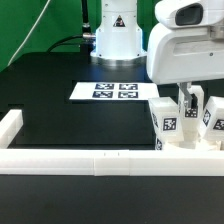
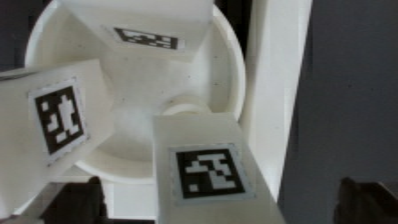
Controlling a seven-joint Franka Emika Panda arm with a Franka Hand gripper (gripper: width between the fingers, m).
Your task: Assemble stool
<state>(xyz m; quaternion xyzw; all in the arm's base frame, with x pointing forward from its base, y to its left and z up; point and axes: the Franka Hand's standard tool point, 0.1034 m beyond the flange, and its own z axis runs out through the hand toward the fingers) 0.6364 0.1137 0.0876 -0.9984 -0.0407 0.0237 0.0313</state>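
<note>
The white round stool seat (image 2: 151,95) carries a square tag and lies against the front rail at the exterior view's right. Three white tagged legs (image 1: 165,122) (image 1: 214,122) stand up from it. In the wrist view one leg (image 2: 54,110) leans at the side, and another leg (image 2: 214,165) lies between my two dark fingers (image 2: 64,205). My gripper (image 1: 188,104) (image 2: 214,208) hangs straight over the seat. It is open, and there is a gap between the leg and the finger on each side.
A long white border rail (image 1: 90,162) runs along the front edge of the black table and turns up the exterior view's left side (image 1: 12,126). The marker board (image 1: 115,92) lies flat further back, in front of the arm's base (image 1: 115,40).
</note>
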